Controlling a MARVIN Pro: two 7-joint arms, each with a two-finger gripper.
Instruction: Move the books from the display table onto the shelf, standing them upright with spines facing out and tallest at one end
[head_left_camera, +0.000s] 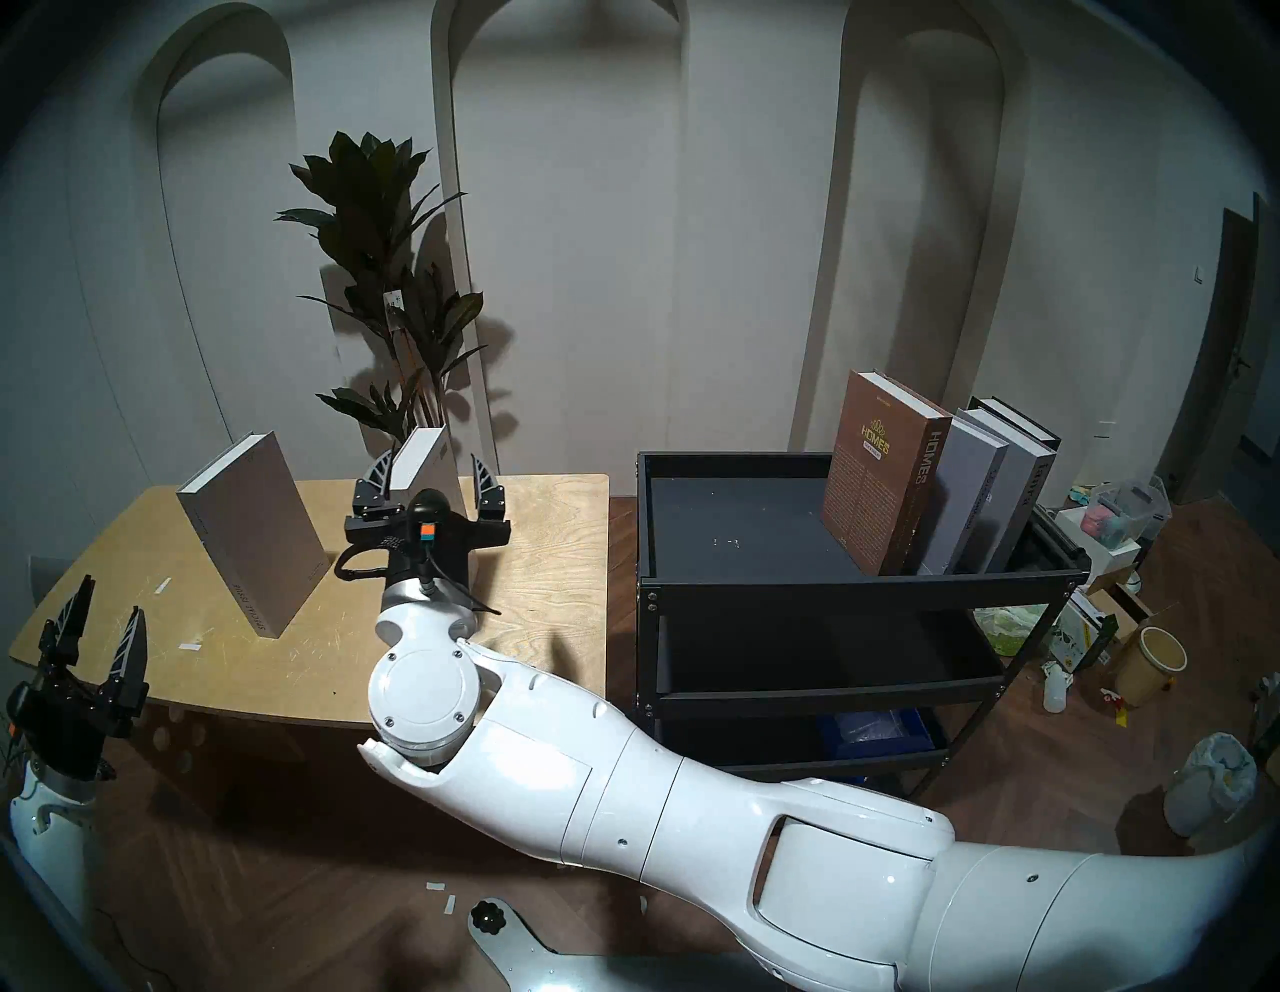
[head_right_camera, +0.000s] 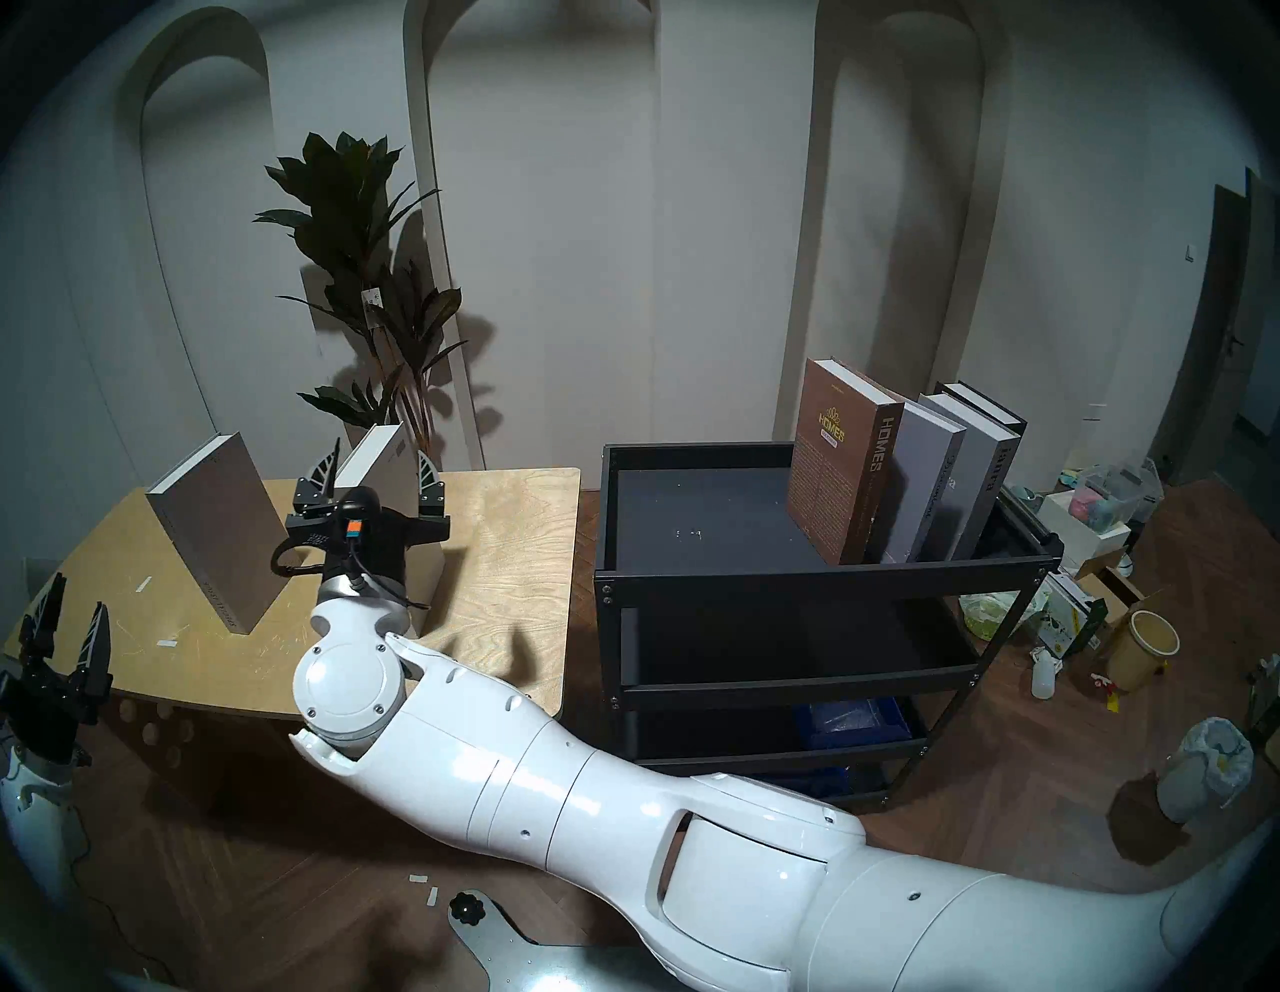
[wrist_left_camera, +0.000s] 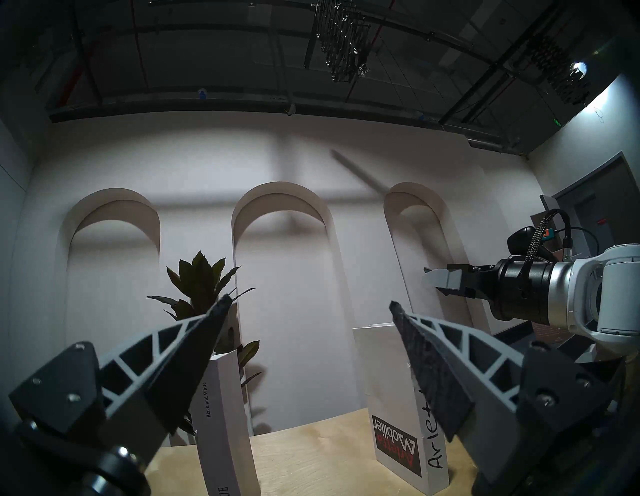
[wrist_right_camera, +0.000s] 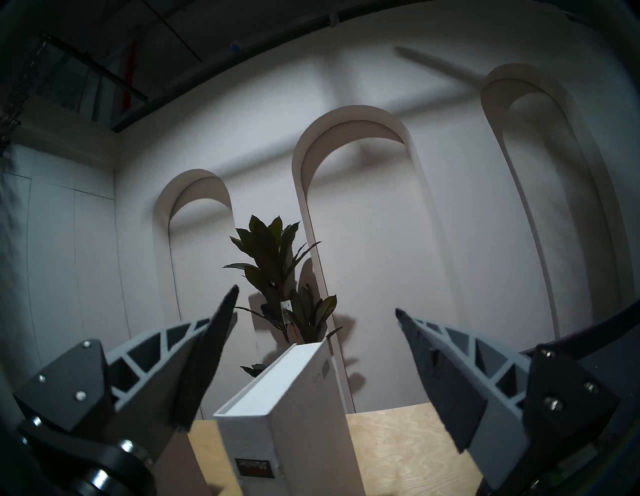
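Two books upright on the display table: the grey "Special Issue" book toward the left half, spine facing the near edge, and the white "Arletta" book right of the middle, with a potted plant behind it. Four more standing at the right end of the black shelf top level, spines out: brown "HOMES" book leftmost, two grey books, a black-covered one last. Right gripper spread wide, fingertips either side of the white book, not touching it. Left gripper spread wide and empty off the table's left corner.
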